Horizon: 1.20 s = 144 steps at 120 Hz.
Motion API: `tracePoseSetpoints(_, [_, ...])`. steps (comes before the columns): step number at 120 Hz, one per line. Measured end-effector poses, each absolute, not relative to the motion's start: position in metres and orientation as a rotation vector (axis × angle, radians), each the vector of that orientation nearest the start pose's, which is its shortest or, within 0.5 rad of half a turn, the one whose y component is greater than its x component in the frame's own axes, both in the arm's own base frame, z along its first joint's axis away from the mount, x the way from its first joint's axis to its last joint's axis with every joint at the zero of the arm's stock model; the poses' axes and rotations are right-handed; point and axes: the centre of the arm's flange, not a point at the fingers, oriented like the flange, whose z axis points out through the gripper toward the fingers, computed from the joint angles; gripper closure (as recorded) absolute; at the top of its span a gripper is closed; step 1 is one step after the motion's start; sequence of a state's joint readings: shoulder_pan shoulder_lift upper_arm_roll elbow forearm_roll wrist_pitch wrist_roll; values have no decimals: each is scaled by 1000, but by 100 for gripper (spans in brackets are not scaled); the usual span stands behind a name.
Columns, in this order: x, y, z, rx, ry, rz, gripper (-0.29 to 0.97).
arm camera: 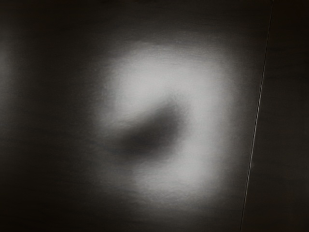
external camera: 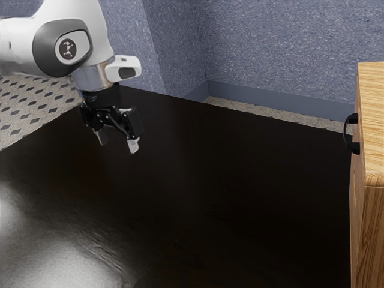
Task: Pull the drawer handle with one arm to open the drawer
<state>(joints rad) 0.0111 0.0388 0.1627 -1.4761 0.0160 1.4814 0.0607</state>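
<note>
My gripper [external camera: 118,143] hangs in the air above a dark, glossy table [external camera: 240,204], far from the wooden cabinet [external camera: 369,180] that stands at the table's far end, at the exterior view's right edge. My two black fingers [external camera: 133,144] are spread wide apart with nothing between them, and their pale tips point down and slightly toward the cabinet. They touch nothing. My white arm [external camera: 54,42] reaches in from the side opposite the cabinet, with its large rounded joint above the gripper.

The cabinet is light brown wood with visible grain. A black, curved handle [external camera: 350,133] sticks out from the upper part of the face that looks toward me. That face belongs to the drawer [external camera: 359,162], and a thin seam crosses the wood below the handle. The handle is well apart from my gripper, with a long stretch of bare tabletop between us.

Behind the cabinet and table rises a blue-grey speckled wall [external camera: 270,42], and a strip of pale patterned floor [external camera: 30,102] shows on the side away from the cabinet.

In the wrist view the tabletop [arm camera: 48,193] lies directly beneath my hand. A soft bright glare [arm camera: 164,87] spreads over it, with a blurred dark shadow [arm camera: 149,135] in its middle. A thin pale line [arm camera: 256,130] runs across the dark surface beside the glare.
</note>
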Motion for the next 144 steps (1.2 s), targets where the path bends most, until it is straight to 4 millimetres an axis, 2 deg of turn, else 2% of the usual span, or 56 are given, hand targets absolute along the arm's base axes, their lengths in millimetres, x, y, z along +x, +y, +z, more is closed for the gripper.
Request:
tracePoseSetpoints(16, [555, 73, 642, -3119, -104, 22, 0])
tracePoseSetpoints(30, [556, 68, 645, -3130, -87, 0, 0])
tracePoseSetpoints(33, [554, 69, 653, -3136, -91, -24, 0])
tracePoseSetpoints(45, [529, 76, 725, -3136, -135, -227, 0])
tracePoseSetpoints(50, [522, 80, 737, -3145, -181, -262, 0])
tracePoseSetpoints(56, [517, 85, 743, -3165, -254, -282, 0])
tracePoseSetpoints(85, [541, 106, 729, -3247, -599, -387, 0])
tracePoseSetpoints(106, [546, 114, 733, -3221, -764, -468, 0])
tracePoseSetpoints(128, [550, 110, 733, -3228, -865, -496, 0])
tracePoseSetpoints(144, [556, 97, 709, -3278, -942, -523, 0])
